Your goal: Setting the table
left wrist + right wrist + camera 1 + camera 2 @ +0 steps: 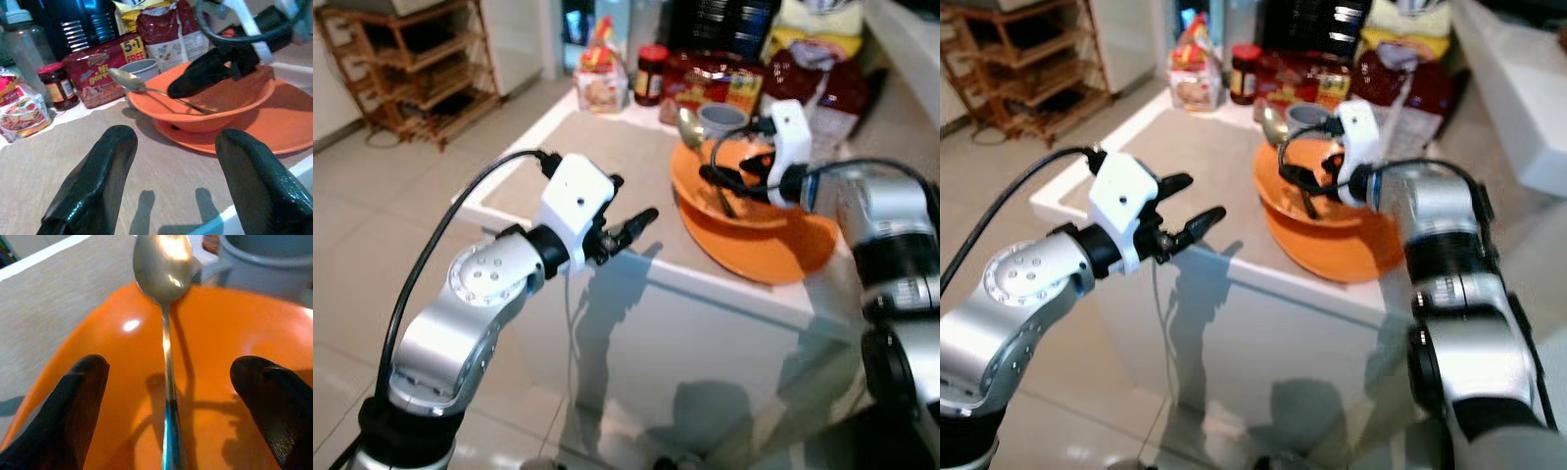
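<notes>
Orange bowl (744, 201) sits on its orange plate (773, 250) at your table's (607, 176) right front edge, a spoon (164, 293) leaning on the bowl's rim. Your right gripper (168, 396) hangs over the bowl, fingers spread either side of the handle. Left gripper (171, 181) hovers at the front edge, fingers apart.

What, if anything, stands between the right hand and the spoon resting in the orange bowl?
Nothing visible does. The right hand hangs open over the orange bowl, one finger on each side of the spoon, whose handle runs through the gap between them.
</notes>
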`<state>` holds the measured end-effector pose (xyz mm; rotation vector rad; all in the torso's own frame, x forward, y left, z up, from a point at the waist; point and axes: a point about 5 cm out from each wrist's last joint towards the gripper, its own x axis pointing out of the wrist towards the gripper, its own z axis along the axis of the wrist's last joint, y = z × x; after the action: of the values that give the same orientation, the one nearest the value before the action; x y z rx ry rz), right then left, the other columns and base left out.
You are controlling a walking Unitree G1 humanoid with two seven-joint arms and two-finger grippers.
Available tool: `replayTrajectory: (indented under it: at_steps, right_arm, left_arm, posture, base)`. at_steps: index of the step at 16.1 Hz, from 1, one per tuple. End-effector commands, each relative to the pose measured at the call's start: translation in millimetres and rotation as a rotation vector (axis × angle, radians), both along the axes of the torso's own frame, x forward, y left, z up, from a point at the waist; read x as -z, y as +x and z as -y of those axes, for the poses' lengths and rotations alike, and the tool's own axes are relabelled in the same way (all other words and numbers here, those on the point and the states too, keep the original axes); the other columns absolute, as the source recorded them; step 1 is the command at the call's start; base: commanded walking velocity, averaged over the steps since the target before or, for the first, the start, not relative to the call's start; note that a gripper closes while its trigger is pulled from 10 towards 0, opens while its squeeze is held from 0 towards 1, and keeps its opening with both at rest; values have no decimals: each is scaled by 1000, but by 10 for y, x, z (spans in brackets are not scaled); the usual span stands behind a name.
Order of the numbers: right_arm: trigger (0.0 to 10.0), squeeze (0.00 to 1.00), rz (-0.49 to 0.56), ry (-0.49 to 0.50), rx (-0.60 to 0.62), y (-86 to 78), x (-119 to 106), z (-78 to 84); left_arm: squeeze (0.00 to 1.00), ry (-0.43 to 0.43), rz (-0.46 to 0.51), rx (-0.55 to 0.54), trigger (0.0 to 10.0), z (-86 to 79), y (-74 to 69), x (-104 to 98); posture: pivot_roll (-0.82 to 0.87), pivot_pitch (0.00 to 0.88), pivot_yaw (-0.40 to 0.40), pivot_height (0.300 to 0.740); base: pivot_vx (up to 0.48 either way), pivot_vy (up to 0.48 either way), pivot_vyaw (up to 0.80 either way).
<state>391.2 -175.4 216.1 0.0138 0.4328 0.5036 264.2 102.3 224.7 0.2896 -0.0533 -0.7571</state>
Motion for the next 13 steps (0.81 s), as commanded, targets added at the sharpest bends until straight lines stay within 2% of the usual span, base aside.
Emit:
replayTrajectory:
  at_steps: [1,3,5,6,7,8,9,13]
  right_arm:
    - [10000,0,11,-33,9,51,-72,30]
    - [10000,0,-4,-64,10,83,-79,36]
    - [10000,0,-68,-131,9,89,6,40]
    - [4863,0,-72,-135,15,91,25,47]
    - [1961,0,-88,-150,33,95,78,74]
    - [745,0,-95,-148,41,98,104,88]
    - [0,0,-98,-141,44,99,109,97]
    - [0,0,-106,-139,41,98,114,114]
  left_arm:
    - [0,11,-7,29,10000,30,-33,-5]
    - [0,14,-16,38,10000,36,-47,6]
    - [0,20,-27,47,10000,45,-64,23]
    - [0,21,-28,48,10000,46,-65,23]
    - [0,21,-30,50,10000,52,-69,22]
    - [0,21,-30,52,10000,52,-75,17]
    - [0,22,-29,52,10000,51,-77,12]
    - [0,25,-26,50,10000,43,-76,0]
  posture:
    - [74,23,-70,740]
    - [74,23,-70,740]
    - [78,29,-81,740]
    - [79,29,-82,740]
    - [84,31,-83,740]
    - [86,30,-83,740]
    - [89,31,-84,740]
    - [94,28,-83,740]
  base:
    - [0,0,0]
    - [0,0,0]
    - [0,0,0]
    - [0,0,0]
    - [0,0,0]
    - [0,0,0]
    - [0,0,0]
    - [0,0,0]
